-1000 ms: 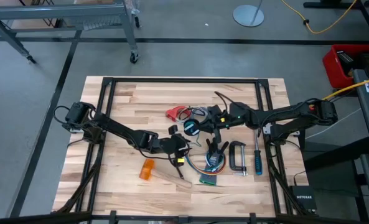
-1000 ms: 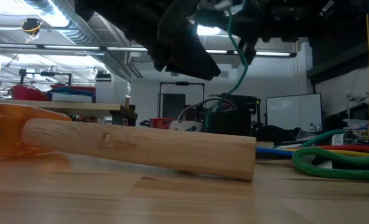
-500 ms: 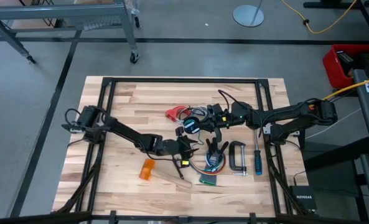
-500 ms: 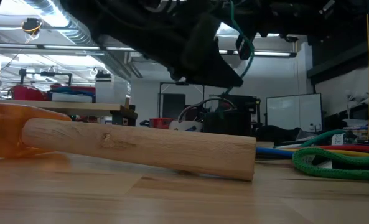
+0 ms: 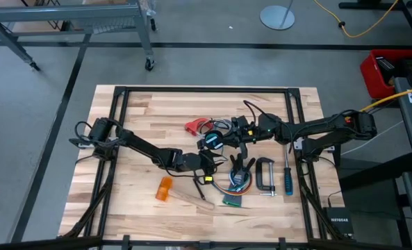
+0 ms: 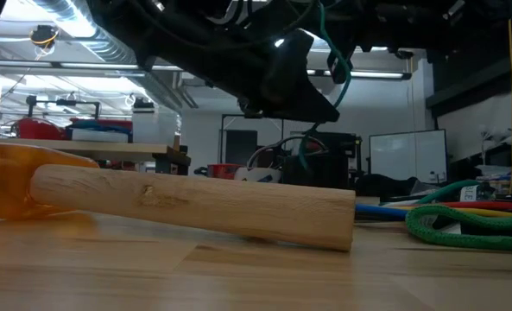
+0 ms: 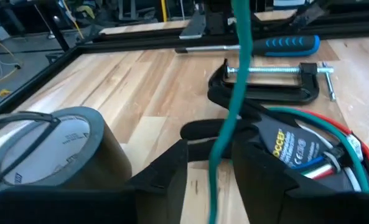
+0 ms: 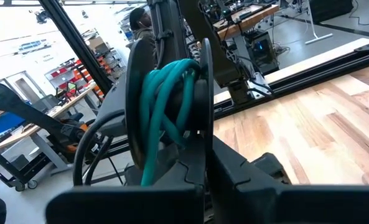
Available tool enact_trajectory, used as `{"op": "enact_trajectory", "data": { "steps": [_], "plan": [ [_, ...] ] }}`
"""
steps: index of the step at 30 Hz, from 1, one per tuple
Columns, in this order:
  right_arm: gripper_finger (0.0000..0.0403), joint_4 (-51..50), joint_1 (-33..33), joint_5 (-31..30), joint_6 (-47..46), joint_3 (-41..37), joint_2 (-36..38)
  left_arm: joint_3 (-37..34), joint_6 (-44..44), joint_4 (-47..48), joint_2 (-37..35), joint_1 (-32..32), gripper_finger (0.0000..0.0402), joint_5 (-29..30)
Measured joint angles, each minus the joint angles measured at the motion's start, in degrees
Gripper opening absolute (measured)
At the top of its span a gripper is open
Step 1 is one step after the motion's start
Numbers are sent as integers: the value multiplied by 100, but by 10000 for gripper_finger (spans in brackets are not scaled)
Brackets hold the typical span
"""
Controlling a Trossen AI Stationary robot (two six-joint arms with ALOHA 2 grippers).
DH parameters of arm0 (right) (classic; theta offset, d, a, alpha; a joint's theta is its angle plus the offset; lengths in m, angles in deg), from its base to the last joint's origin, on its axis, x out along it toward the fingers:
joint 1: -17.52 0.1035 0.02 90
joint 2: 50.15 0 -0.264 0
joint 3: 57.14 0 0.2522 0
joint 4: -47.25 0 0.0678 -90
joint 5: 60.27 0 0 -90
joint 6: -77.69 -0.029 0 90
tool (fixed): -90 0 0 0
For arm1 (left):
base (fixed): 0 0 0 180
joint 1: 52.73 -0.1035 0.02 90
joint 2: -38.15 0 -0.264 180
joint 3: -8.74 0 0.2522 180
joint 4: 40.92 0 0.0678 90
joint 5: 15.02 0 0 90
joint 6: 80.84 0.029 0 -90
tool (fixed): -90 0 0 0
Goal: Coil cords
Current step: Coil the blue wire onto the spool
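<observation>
The left gripper (image 5: pixel 207 164) is being held low over the middle of the table (image 5: pixel 143 118), its fingers (image 7: pixel 165 177) standing a narrow gap apart with a teal cord (image 7: pixel 234 93) running between them; whether the pads are being pressed on the cord cannot be told. The right gripper (image 5: pixel 228 136) is being held just beyond it, toward the table's far side, its jaws closed on a spool (image 8: pixel 165 112) around which loops of teal cord are being carried. In the high view the spool is showing as a dark disc with a teal centre (image 5: pixel 212 142).

A grey tape roll (image 7: pixel 47 146) is seen lying beside the left fingers in the left wrist view. Ahead of them a black C-clamp (image 7: pixel 277 84) and a blue-handled screwdriver (image 7: pixel 290 43) are lying on the wood, and a bundle of red, teal and white cords (image 7: pixel 333 158) is lying against a dark labelled piece.

A red plastic piece (image 5: pixel 192 126) is lying near the spool, toward the far side. An orange mallet (image 5: pixel 165 189) with a wooden handle (image 6: pixel 195 203) is lying nearer the front edge. A glove's green cuff (image 6: pixel 463 226) is being shown at the right of the low view
</observation>
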Motion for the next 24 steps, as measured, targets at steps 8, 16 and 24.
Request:
{"op": "enact_trajectory", "data": {
  "steps": [8, 16, 24],
  "plan": [
    [5, -21, 0, 144, 0, 0, 0, 0, 10, 222, -1, 0, 21, 0],
    [5, -318, 0, 675, -1, 0, 0, 0, -759, 973, -13, 35, 4, 5],
    [5, -1101, 0, 761, 2, 0, -2, 0, -1047, 1687, -23, 132, 3, 13]
  ]
}}
